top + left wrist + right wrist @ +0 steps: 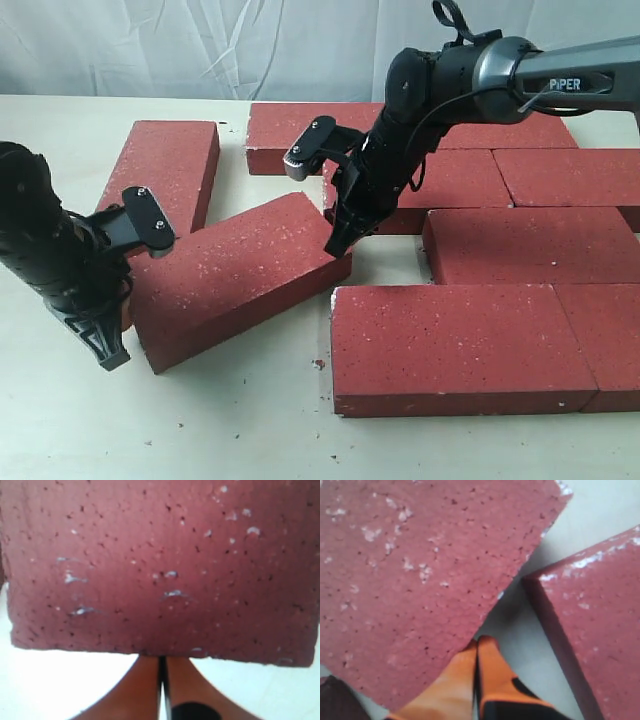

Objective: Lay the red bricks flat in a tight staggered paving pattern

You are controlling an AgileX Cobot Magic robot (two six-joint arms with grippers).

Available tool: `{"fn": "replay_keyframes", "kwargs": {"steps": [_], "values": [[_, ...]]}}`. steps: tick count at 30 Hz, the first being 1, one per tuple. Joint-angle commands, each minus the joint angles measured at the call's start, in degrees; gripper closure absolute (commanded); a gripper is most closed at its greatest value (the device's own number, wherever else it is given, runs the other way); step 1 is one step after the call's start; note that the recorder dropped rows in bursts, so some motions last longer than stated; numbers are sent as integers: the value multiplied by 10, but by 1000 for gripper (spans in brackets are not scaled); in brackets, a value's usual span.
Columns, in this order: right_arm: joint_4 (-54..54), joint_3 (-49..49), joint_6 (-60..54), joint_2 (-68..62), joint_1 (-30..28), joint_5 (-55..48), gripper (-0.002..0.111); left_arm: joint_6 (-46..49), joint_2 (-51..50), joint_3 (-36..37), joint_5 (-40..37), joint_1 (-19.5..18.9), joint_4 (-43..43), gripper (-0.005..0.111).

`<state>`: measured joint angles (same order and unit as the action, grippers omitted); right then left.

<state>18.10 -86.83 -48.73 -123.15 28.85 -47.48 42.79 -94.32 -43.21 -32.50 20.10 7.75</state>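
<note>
The right pincer [338, 246], jaws pressed together and empty, sets its tips at the short right end of a skewed dark red speckled rectangular paver brick [240, 275]. Just beyond it, a wedge of bare pale bench [385, 262] separates that brick from the laid red bricks [455, 345]. The left pincer [108, 352], likewise closed on nothing, meets the same brick's far short end, with open bench around it.

Bare surface [230, 430] lies open along the near side. A narrow wedge of surface separates the skewed brick [240, 280] from the laid rows [460, 340], with the right fingers [338, 240] closed at its mouth. The left fingers [103, 348] block the brick's left end; a second loose brick [165, 165] crowds the far-left side.
</note>
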Motion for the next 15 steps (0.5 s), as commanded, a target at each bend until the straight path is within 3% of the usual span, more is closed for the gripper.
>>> {"fn": "replay_keyframes", "kwargs": {"steps": [1, 11, 15], "values": [[7, -3, 25, 6, 3, -22, 109, -1, 2, -7, 91, 4, 32, 107], [7, -3, 26, 6, 3, -81, 109, -1, -19, -7, 163, 4, 32, 107], [57, -3, 19, 6, 7, -68, 109, -4, -15, -7, 191, 4, 5, 107]]}}
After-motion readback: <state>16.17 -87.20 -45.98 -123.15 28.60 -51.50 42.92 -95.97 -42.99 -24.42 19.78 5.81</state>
